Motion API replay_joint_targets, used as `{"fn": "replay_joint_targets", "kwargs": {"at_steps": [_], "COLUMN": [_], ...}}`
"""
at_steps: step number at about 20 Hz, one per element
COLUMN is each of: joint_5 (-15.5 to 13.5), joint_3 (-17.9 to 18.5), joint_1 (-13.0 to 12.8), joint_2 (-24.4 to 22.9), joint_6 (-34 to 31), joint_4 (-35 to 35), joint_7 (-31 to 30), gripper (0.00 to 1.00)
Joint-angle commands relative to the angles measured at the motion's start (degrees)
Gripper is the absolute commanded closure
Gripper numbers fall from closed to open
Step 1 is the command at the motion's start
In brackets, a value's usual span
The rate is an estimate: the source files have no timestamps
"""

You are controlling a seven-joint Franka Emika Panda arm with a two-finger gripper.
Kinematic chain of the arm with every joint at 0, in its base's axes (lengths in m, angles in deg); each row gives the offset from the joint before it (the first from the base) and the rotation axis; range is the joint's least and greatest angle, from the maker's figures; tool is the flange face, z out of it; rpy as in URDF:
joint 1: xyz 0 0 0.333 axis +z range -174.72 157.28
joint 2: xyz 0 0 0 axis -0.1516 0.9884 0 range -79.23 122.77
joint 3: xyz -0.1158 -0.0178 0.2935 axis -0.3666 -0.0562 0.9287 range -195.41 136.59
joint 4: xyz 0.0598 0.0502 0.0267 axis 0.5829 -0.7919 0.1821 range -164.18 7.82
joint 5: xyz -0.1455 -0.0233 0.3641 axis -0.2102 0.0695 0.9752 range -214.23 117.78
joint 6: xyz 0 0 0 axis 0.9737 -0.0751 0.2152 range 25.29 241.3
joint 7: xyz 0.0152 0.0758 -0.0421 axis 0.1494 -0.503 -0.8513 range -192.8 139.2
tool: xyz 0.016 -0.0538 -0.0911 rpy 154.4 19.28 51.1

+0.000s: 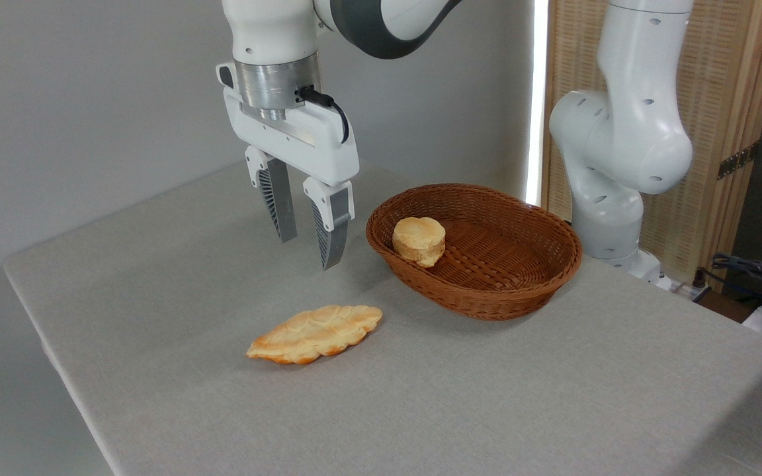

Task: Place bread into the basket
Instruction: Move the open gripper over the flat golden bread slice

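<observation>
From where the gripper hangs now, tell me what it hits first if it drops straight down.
Probably bare table. The open gripper points down, and the bread looks nearer the camera than its line, though depth is unclear from one view.

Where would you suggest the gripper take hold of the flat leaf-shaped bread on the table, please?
Probably across its narrow middle, coming straight down from above. The bread lies flat on the table, long axis running left to right, so the short width should fit the open gripper; its tapered ends offer less to pinch.

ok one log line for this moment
gripper: open, empty, above table | bread: on table | basket: holds round bun | pick: pending
</observation>
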State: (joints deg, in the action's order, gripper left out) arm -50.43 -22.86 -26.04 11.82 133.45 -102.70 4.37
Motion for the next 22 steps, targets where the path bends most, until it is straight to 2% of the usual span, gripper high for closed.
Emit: {"fn": "replay_joint_targets", "kwargs": {"at_steps": [1,13,22], "joint_5": [-0.53,-0.61,-0.61], "joint_3": [0.04,0.04,0.04], "joint_1": [-0.70,-1.23,-1.32], "joint_2": [1.07,2.39,4.94], "joint_6": [-1.16,-0.63,3.84], "joint_4": [1.32,1.06,0.18], "joint_7": [0.64,0.56,0.64], "gripper": [0.00,0.00,0.00]}}
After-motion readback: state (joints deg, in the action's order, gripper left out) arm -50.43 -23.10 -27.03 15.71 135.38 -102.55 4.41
